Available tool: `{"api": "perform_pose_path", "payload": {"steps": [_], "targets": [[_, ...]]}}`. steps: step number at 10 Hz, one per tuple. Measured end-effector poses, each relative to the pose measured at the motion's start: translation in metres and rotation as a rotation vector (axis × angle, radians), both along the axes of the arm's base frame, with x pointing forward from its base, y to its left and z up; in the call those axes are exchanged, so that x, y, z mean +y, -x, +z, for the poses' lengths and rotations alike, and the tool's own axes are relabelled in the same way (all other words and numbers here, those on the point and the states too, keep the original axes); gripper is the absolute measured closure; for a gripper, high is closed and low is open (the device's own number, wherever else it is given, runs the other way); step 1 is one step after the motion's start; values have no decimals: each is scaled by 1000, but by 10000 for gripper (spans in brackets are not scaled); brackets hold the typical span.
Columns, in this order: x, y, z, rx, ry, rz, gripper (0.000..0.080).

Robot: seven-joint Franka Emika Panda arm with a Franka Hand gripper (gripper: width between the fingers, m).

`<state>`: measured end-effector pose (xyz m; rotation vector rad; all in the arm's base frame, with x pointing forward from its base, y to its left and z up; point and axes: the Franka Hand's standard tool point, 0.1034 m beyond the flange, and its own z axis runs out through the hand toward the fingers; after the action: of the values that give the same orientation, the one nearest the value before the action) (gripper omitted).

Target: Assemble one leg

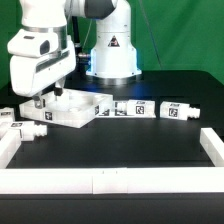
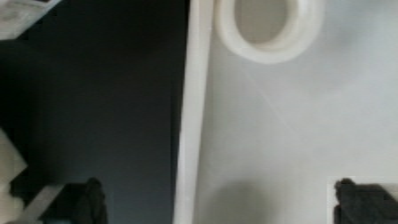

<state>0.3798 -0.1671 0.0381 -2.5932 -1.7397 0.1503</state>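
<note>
The large flat white square panel (image 1: pixel 78 108) lies on the black table at the exterior view's left. My gripper (image 1: pixel 39 101) hangs low over the panel's left end. In the wrist view the gripper (image 2: pixel 217 204) is open and empty. One dark fingertip (image 2: pixel 75 202) is over the black table and the other over the panel (image 2: pixel 302 130), straddling the panel's edge. A round socket (image 2: pixel 267 30) shows in the panel. One leg (image 1: pixel 24 126) lies in front of the panel's left corner, another (image 1: pixel 5 117) at the far left. Two more legs (image 1: pixel 137 108) (image 1: pixel 176 110) lie to the panel's right.
A low white wall (image 1: pixel 110 181) runs along the front of the table and up both sides. The robot's white base (image 1: pixel 112 50) stands behind the panel. White bits, probably legs, show at the wrist view's edge (image 2: pixel 11 170).
</note>
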Motion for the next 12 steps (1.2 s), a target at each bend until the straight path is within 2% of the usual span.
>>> {"api": "perform_pose_path", "payload": {"steps": [4, 8, 10, 11, 12], "targets": [[-3, 2, -24, 33, -9, 0, 151], [-5, 4, -27, 27, -12, 1, 163], [-5, 4, -27, 27, -12, 1, 516], [-5, 4, -27, 27, -11, 1, 652], [-5, 4, -27, 27, -12, 1, 652]]}}
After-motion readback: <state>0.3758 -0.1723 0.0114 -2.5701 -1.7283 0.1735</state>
